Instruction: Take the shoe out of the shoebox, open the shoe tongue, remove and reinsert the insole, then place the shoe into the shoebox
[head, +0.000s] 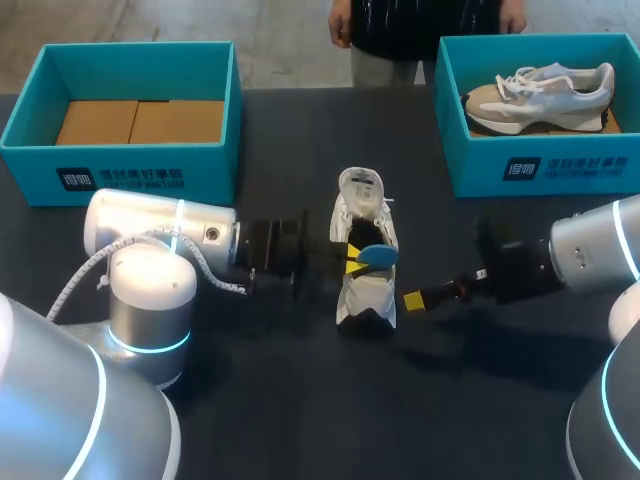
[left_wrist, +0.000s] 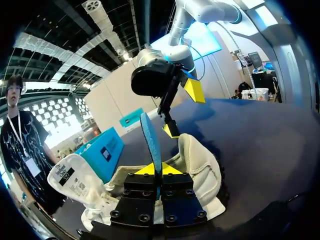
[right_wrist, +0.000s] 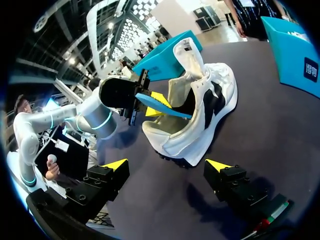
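A white shoe stands upright mid-table, its tongue pulled open toward the far edge. My left gripper comes in from the left and is shut on a blue insole that sticks out over the shoe's opening. In the left wrist view the insole stands on edge, pinched in my gripper, with the shoe just beyond. My right gripper stands open beside the shoe, holding nothing. In the right wrist view this gripper is spread wide before the shoe and insole.
A teal shoebox at the back left holds only brown cardboard. A second teal shoebox at the back right holds another sneaker. The dark table has bare room in front of the shoe.
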